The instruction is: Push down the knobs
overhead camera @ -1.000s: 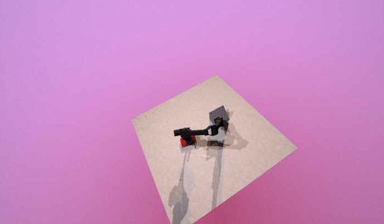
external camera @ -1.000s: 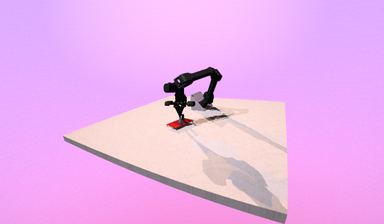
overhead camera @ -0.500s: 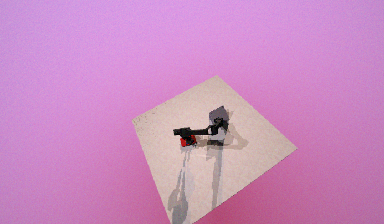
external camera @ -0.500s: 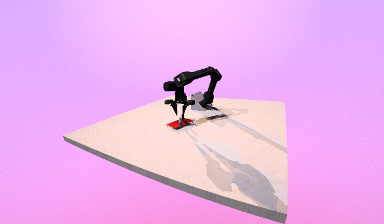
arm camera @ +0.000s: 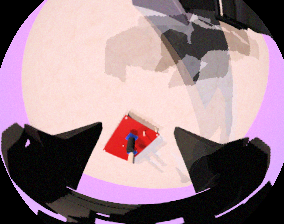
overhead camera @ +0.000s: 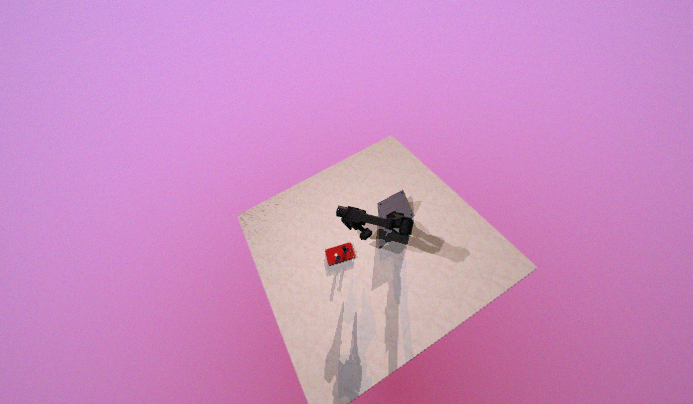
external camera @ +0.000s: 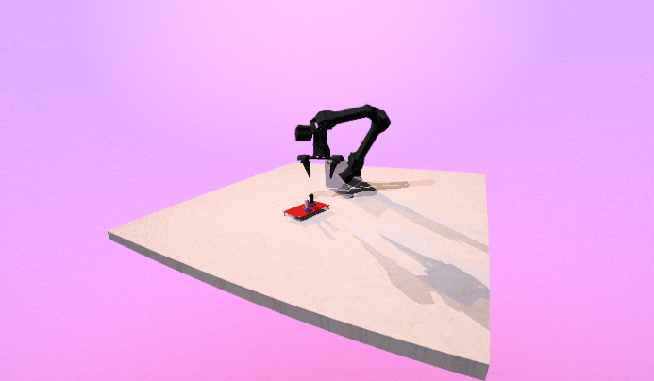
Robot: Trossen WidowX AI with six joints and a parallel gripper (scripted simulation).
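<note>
The red circuit board [overhead camera: 330,256] [external camera: 295,211] [arm camera: 114,145] stands on short legs on the table. A black knob [overhead camera: 344,248] [external camera: 310,197] [arm camera: 131,144] and a light grey knob [overhead camera: 336,255] [external camera: 306,204] [arm camera: 130,157] stand upright on it, each over a blue potentiometer. In the exterior view both knobs come down close to the blue; any small gap is too fine to tell. Both potentiometers appear in place on the board. My gripper [external camera: 320,177] [arm camera: 138,128] is wide open and empty, well above the board and off to its arm-base side, touching nothing.
The arm's grey base plate [overhead camera: 394,200] is on the table [overhead camera: 438,291] [external camera: 253,265], behind the board in the exterior view. Long shadows of the arm cross the table. The table's edges show in the top and exterior views.
</note>
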